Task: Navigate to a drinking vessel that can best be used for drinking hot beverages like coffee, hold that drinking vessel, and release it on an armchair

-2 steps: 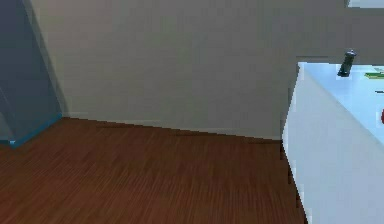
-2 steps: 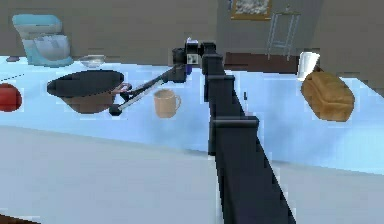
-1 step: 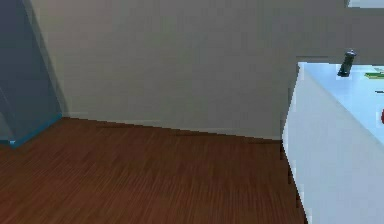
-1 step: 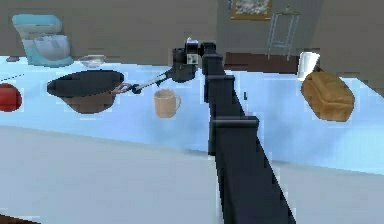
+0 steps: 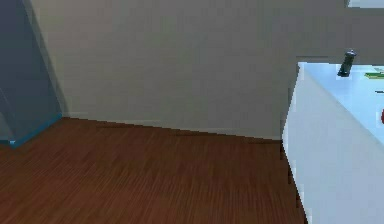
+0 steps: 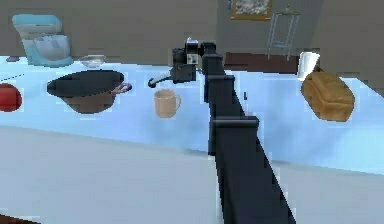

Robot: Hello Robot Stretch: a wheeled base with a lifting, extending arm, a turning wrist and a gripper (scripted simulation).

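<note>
Where the dark arm point(image 6: 235, 140) reaches out across the pale counter point(image 6: 120, 130), the gripper point(image 6: 174, 72) sits at its far end, near the arm side view's twelve o'clock. How its jaws stand cannot be told, and with the counter behind it I cannot tell whether it holds anything. The tan mug point(image 6: 166, 102), the task's thing, stands upright on the counter at about six o'clock from the gripper, just beside the arm, with its handle turned toward the arm. A dark pan point(image 6: 85, 88) lies at the mug's nine o'clock, and a teal mixer point(image 6: 42, 40) stands at its ten o'clock, well apart. A brown loaf point(image 6: 328, 97) rests at the mug's three o'clock, beyond the arm. In the forward view, wood floor point(image 5: 140, 175) meets a grey wall point(image 5: 170, 60), and at three o'clock a white counter's end point(image 5: 335, 150) carries a small dark bottle point(image 5: 346, 63).
</note>
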